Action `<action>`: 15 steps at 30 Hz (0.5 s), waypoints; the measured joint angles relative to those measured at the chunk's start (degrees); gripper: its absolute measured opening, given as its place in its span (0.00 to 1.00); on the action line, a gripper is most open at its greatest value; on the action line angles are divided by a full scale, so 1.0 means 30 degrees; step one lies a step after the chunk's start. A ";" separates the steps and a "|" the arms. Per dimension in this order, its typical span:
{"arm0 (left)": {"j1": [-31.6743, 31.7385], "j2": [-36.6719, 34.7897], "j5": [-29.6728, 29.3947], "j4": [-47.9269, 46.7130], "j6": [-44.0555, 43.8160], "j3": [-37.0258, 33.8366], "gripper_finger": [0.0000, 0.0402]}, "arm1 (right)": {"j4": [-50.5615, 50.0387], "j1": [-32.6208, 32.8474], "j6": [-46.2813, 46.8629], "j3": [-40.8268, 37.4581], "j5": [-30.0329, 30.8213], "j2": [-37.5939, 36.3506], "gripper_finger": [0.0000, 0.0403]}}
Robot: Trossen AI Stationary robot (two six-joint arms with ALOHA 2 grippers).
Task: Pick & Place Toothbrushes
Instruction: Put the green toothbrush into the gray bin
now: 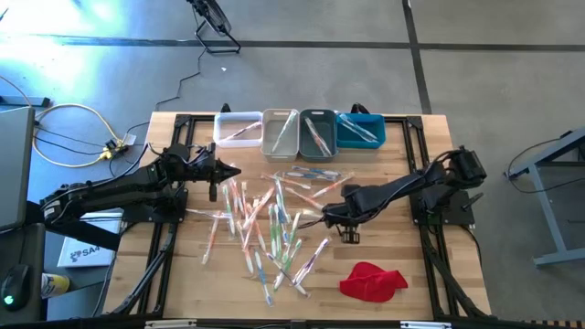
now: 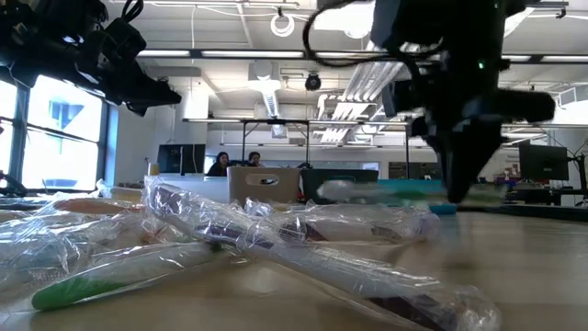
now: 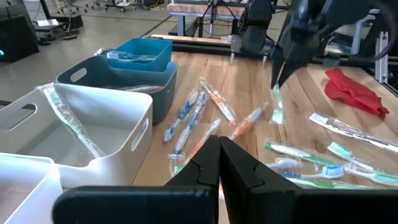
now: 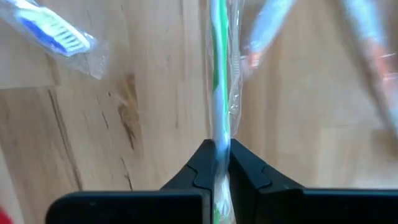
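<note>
Left gripper [image 1: 223,170]: closed and empty, hovering just in front of the white bin [image 1: 237,128], at the pile's left edge.
Pile [image 1: 265,224]: dozens of wrapped toothbrushes lie loose on the table in front of the bins; most of the job is left.
Bins: white, beige [image 1: 281,132], grey [image 1: 317,134] and blue [image 1: 360,132] each hold a brush or a few already.
Right gripper [image 1: 327,217]: pinched on a green brush [image 4: 217,93], still low at the table at the pile's right edge; placing is not yet done.
Red cloth [image 1: 372,281]: well in front of the pile's right side, untouched.
</note>
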 joint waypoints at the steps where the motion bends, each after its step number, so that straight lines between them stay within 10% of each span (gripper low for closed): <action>1: -0.0002 0.0000 0.0035 -0.0011 0.0000 0.0000 0.00 | -0.0325 -0.0022 0.0007 0.0176 0.0199 -0.0249 0.03; 15: 0.0001 0.0007 0.0018 -0.0156 -0.0066 0.0000 0.00 | -0.2307 -0.0116 0.0692 0.2420 0.4038 -0.5694 0.03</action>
